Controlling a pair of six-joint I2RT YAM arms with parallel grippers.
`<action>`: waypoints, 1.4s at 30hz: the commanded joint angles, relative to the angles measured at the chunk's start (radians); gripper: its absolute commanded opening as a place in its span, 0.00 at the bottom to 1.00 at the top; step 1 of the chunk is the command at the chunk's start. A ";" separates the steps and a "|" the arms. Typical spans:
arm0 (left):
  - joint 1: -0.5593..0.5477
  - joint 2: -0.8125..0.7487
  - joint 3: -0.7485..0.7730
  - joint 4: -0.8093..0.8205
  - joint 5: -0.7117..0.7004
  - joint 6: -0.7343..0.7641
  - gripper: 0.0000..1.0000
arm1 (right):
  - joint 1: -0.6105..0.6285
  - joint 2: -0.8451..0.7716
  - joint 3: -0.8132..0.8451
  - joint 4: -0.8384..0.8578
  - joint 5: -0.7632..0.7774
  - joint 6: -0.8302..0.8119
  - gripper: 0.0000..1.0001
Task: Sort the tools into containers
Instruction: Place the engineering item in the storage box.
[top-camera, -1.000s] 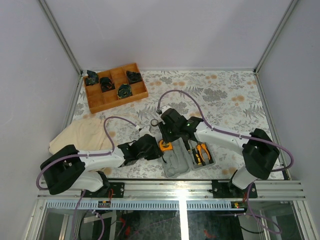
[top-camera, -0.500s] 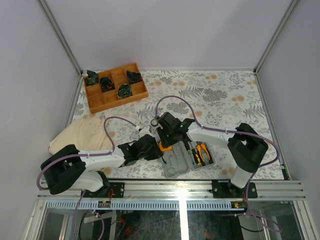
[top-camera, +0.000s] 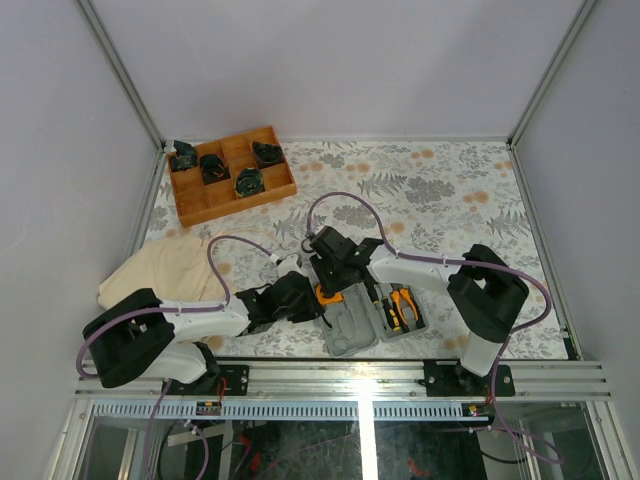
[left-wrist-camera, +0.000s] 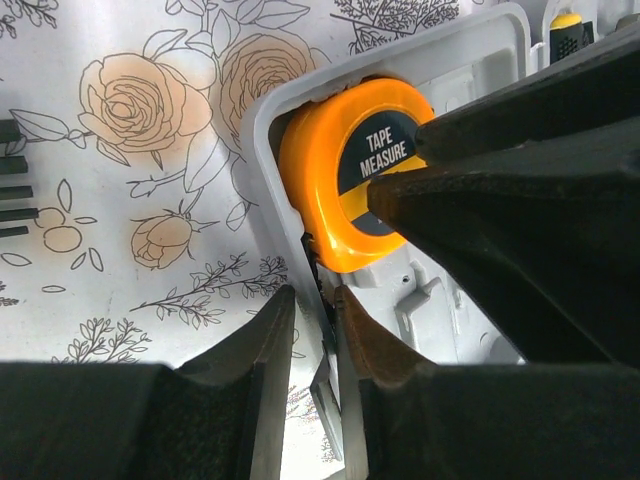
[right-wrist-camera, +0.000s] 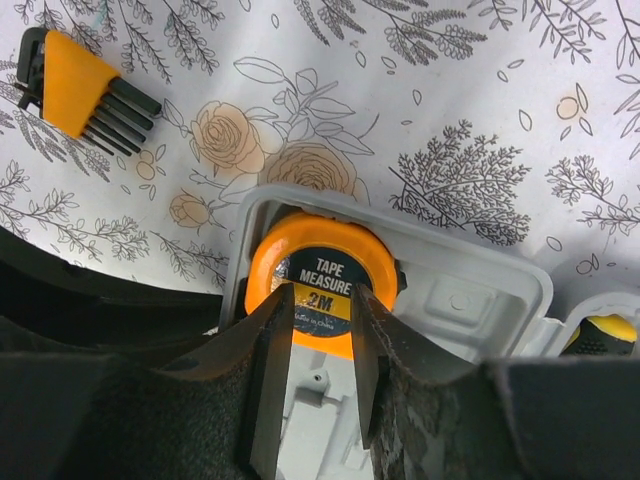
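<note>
L gripper (left-wrist-camera: 312, 305) jaws clamp grey case (left-wrist-camera: 470, 60) rim. R gripper (right-wrist-camera: 321, 300) jaws slightly apart, tips on tape measure (right-wrist-camera: 320, 268) seated in case corner.

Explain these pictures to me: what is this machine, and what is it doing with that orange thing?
These are two robot arms, the left arm and the right arm, bolted to a flower-patterned table. One picture looks down from overhead; the other two come from a camera on each wrist, showing its own black fingers. On the table lie a wooden tray, a beige cloth, hex keys and an open grey case holding pliers. The orange tape measure sits in the case's corner. The right gripper, fingers apart, seems to touch its face without clamping it. The left gripper seems to pinch the case's edge.
</note>
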 joint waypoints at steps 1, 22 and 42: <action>-0.008 0.033 -0.013 0.060 -0.003 0.008 0.20 | 0.040 0.106 -0.019 -0.116 0.049 0.020 0.36; 0.012 -0.389 0.030 -0.315 -0.208 0.024 0.56 | 0.064 0.054 -0.054 -0.101 0.083 0.048 0.35; 0.346 -0.304 0.123 -0.520 -0.119 0.221 0.68 | 0.064 -0.404 -0.247 -0.097 0.167 0.074 0.54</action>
